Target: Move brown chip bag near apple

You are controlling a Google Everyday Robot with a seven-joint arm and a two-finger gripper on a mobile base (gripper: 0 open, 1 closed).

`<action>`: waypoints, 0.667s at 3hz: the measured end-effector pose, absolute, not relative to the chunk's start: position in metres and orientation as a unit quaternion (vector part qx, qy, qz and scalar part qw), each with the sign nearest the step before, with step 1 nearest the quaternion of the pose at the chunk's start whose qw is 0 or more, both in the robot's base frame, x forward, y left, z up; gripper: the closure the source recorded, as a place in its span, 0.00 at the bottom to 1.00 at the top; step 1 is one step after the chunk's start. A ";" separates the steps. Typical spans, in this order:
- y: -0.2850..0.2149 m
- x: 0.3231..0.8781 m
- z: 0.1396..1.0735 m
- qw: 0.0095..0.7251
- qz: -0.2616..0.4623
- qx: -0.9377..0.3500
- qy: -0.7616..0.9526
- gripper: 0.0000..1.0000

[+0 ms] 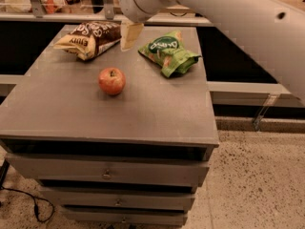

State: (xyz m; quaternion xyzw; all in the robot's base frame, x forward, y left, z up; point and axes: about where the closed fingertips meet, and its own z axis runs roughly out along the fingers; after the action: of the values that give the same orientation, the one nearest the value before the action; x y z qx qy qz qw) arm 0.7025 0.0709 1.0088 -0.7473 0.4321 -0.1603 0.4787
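The brown chip bag lies crinkled at the far left of the grey cabinet top, dark brown and tan-yellow with white lettering. The apple, red-orange with a stem dimple, sits nearer the middle, in front of the bag and apart from it. My gripper hangs from the white arm above the far edge, just right of the brown bag and left of the green one. It touches neither bag.
A green chip bag lies at the far right of the top. Drawers run down the cabinet's front. A dark gap and a rail lie behind it. Speckled floor lies to the right.
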 end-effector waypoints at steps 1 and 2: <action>0.122 0.742 1.000 0.475 -0.163 -0.773 0.388 0.00; 0.122 0.741 0.999 0.474 -0.163 -0.773 0.388 0.00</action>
State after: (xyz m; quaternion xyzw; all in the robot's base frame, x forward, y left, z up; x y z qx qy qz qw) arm 0.7414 0.1217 0.9991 -0.7734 0.3881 -0.1626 0.4742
